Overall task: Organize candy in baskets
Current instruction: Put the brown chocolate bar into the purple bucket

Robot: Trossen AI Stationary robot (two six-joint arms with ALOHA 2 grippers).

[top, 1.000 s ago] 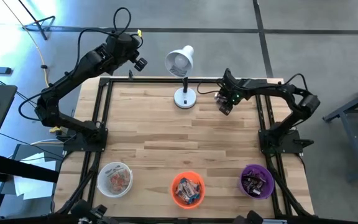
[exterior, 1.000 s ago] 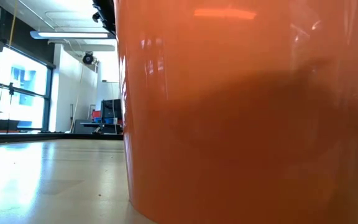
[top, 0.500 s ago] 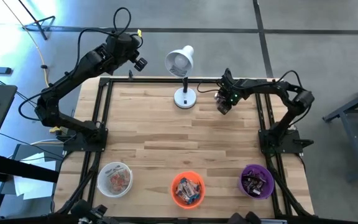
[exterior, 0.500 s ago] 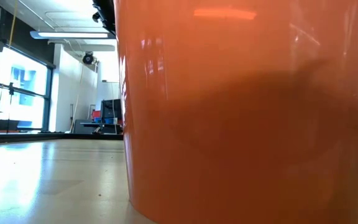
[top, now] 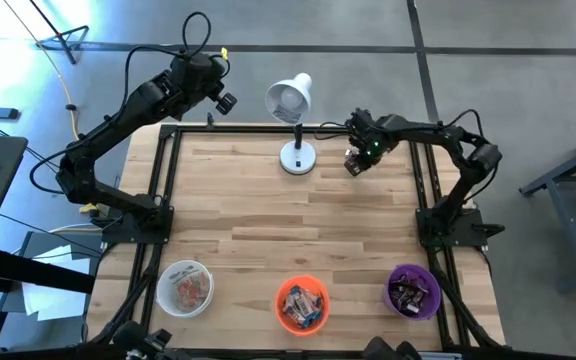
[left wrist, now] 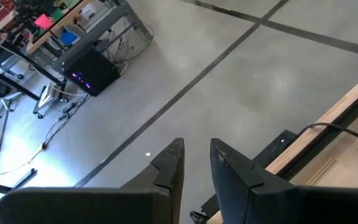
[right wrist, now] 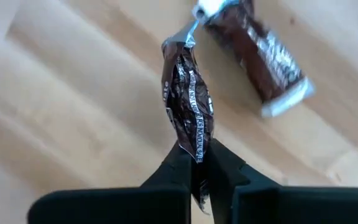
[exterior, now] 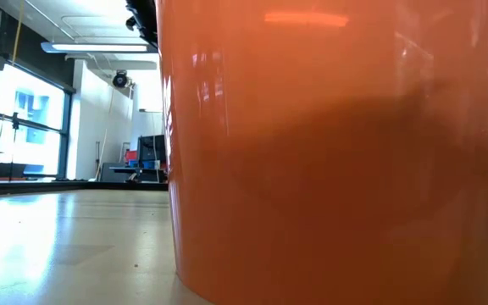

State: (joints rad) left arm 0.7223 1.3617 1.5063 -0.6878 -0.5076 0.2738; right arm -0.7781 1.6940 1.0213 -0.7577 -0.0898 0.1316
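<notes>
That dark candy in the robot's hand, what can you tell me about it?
The candy is a small piece in a crinkled, shiny dark brown wrapper with silvery print and a twisted silver tip. The right hand has shut on its lower end, so it sticks out lengthwise from between the two dark fingers. Only the fingers seem to touch it. A second brown candy with silver ends shows just beyond it against the wooden table. This happens at the table's far edge, near the lamp.

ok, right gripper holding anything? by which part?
Yes: the right gripper pinches a dark brown candy by one end of its wrapper.
</notes>
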